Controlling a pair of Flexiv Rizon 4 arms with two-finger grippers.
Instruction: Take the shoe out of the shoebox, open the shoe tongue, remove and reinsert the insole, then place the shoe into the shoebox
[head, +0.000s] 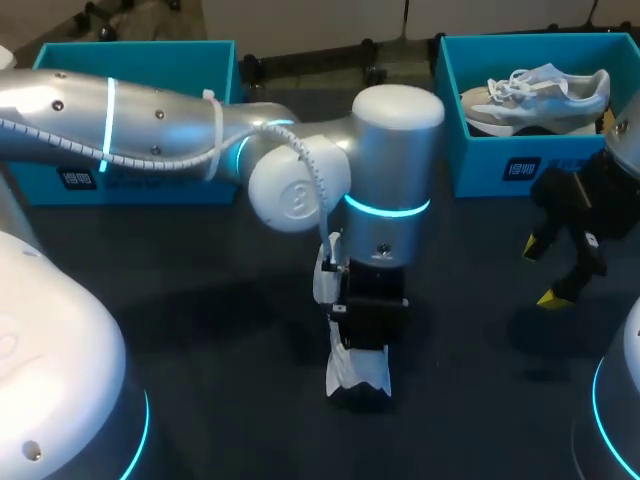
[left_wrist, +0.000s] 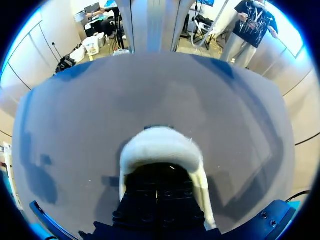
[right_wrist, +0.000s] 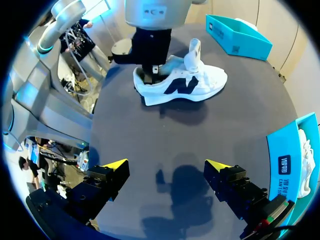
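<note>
Dark table (head: 200, 270), seemingly matte cloth

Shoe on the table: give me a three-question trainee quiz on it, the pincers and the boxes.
1. True or false: the right pincer is shut on the white shoe.
2. The left pincer is: A) down in the shoe's heel opening; B) over its toe; C) inside a box.
3. What lies in the right-hand shoebox?
Key: 1 false, it is open and apart from the shoe; 2 A; 3 another shoe.
</note>
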